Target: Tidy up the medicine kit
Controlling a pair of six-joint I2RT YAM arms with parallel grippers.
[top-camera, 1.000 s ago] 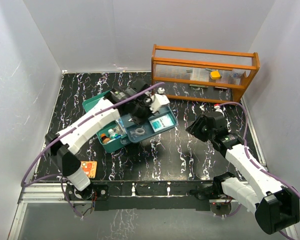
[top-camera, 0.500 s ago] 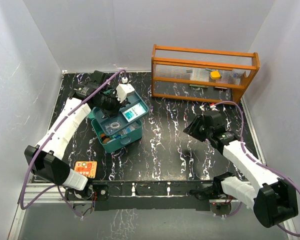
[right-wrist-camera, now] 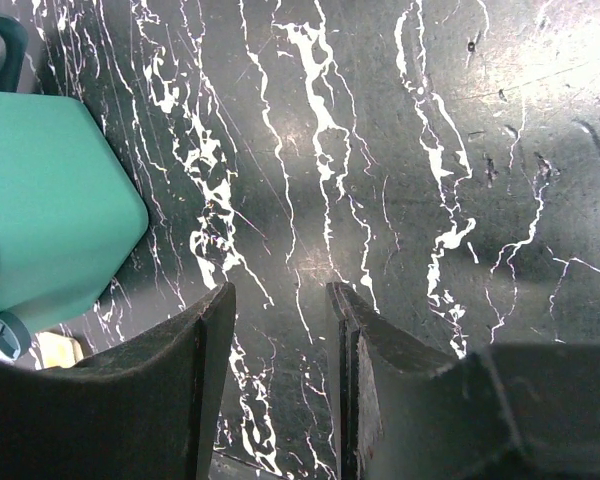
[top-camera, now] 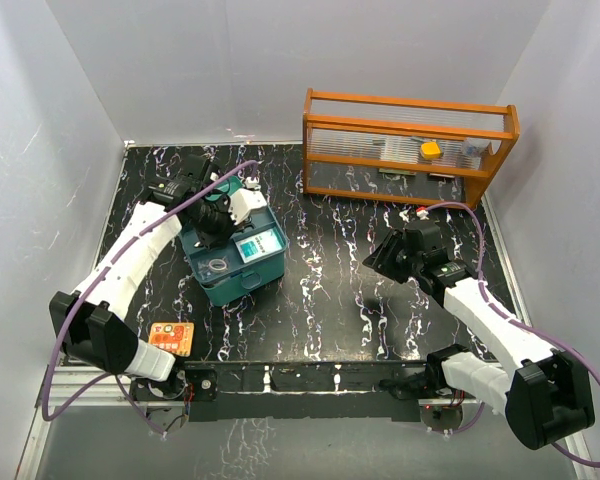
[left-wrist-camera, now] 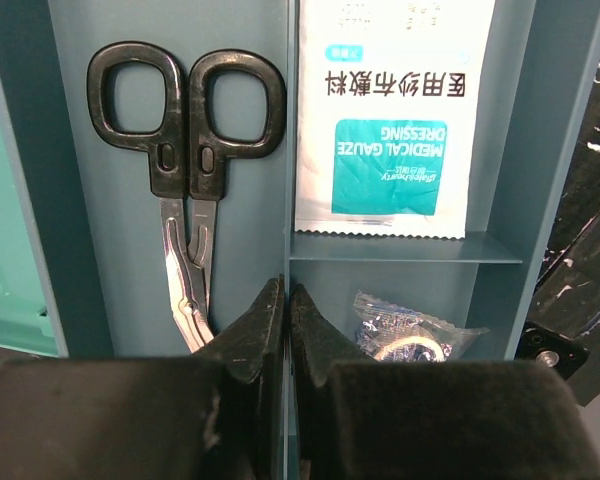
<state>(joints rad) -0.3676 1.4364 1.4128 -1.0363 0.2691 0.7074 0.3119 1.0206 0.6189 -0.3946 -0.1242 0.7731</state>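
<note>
The teal medicine kit [top-camera: 228, 285] stands at the left of the table, with its divided insert tray [top-camera: 272, 262] lying level on top. My left gripper [top-camera: 223, 218] is over the tray's middle. In the left wrist view it [left-wrist-camera: 286, 300] is shut on the tray's thin divider wall [left-wrist-camera: 287, 150]. Black-handled scissors [left-wrist-camera: 185, 170] lie in the left compartment, and a gauze packet [left-wrist-camera: 395, 120] and a small wrapped roll [left-wrist-camera: 405, 330] lie in the right ones. My right gripper [top-camera: 385, 258] hangs open and empty over bare table, and the kit's corner [right-wrist-camera: 50, 200] shows at the left of its view.
An orange slatted rack [top-camera: 410, 145] stands at the back right with a yellow item [top-camera: 430, 150] on its shelf. An orange card [top-camera: 170, 338] lies near the front left edge. White walls close in the table on three sides.
My left arm has swung the insert tray from the right of the box over it and brought it down level on top. The right arm has barely moved.
</note>
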